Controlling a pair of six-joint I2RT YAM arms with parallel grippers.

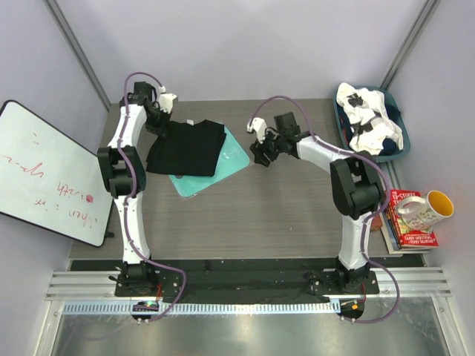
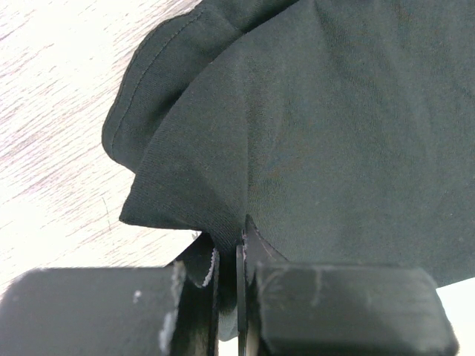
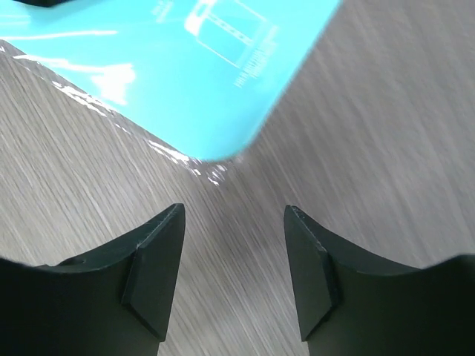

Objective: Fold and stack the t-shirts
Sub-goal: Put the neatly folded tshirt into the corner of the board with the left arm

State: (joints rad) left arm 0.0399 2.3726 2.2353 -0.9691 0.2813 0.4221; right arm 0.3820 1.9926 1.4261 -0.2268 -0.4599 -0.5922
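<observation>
The wood-grain table [image 1: 282, 222] fills the middle of the top view. One whiteboard [image 1: 44, 170] with red scribbles leans at the left edge of the frame. Two arms rise from the bottom edge, one on each side.

There are two t-shirts. The black t-shirt [image 1: 189, 147] lies folded into a rough square at the upper left of centre, on top of the single teal board [image 1: 234, 157], whose right and lower corners stick out from under it. The white t-shirt with black patches [image 1: 369, 117] sits crumpled in one blue bin [image 1: 340, 127] at the upper right, well apart from the black one.

At the right edge, a small stack of books [image 1: 413, 231] with a red cover on top carries one mug [image 1: 424, 210] standing upright.

The left gripper [image 2: 239, 245] is clamped on a corner of the black t-shirt at its upper left. The right gripper [image 3: 234, 222] has its jaws apart with nothing between them, above bare table just beside the teal board's right corner.
</observation>
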